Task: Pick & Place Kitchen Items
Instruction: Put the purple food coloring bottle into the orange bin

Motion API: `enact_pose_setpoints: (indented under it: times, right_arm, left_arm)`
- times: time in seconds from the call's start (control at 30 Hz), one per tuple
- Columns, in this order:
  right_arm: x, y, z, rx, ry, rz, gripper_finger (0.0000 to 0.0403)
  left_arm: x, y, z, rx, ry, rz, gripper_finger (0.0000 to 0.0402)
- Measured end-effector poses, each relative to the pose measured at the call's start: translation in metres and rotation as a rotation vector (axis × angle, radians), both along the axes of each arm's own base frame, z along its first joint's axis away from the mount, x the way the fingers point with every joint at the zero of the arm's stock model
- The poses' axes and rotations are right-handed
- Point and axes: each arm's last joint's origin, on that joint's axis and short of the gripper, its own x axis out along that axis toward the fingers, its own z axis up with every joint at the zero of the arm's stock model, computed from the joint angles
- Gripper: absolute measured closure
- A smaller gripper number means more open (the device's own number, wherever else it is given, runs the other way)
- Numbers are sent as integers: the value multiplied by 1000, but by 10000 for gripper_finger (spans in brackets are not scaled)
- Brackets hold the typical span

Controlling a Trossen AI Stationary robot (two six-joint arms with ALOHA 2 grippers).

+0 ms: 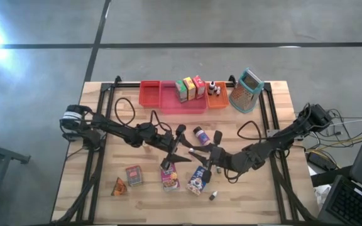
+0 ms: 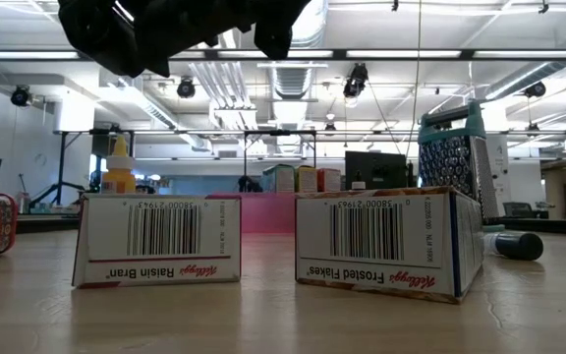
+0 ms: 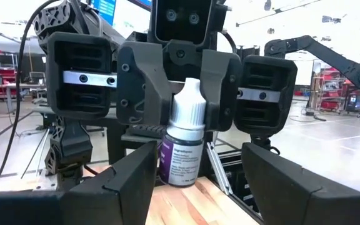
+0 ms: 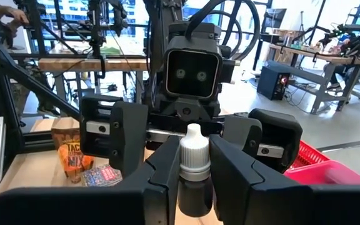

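Right gripper (image 4: 194,181) is clamped on a small white-capped dropper bottle (image 4: 194,167), held upright between its two dark fingers above the middle of the wooden table (image 1: 275,194). Facing it nose to nose, the left gripper (image 3: 192,181) stands with its fingers spread wide on either side of the same bottle, not touching it. Both arms reach in high from the table's sides and meet near the centre, wrists roughly level.

Just below the meeting point lie two cereal boxes, Raisin Bran (image 2: 157,239) and Frosted Flakes (image 2: 386,242), side by side but apart. A small jar (image 1: 199,132) sits just beyond the grippers. Farther left lie a red box (image 1: 134,175) and an orange taco mix packet. Along the far edge, the tray bins (image 1: 171,95) hold three upright boxes (image 1: 190,88), with a grater (image 1: 246,90) beside them.
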Motion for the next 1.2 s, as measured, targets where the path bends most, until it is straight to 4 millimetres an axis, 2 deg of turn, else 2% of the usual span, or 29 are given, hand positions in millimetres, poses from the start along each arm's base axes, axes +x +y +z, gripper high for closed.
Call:
enact_pose_setpoints:
  times: [0.17,0.3,0.47,0.8,1.07,1.2]
  right_arm:
    - [0,0,0,0,1,2,340]
    - [1,0,0,3,2,25,330]
    - [1,0,0,3,3,28,335]
    - [1,0,-1,3,4,39,329]
    - [1,0,-1,1,9,40,340]
    - [1,0,-1,0,11,42,327]
  left_arm:
    - [0,0,0,-1,2,2,207]
    - [0,0,0,-2,3,1,236]
    - [0,0,-1,-1,7,2,258]
    - [0,0,-1,-3,9,1,278]
    - [0,0,-1,-4,14,-1,278]
    - [0,0,-1,-5,16,-1,278]
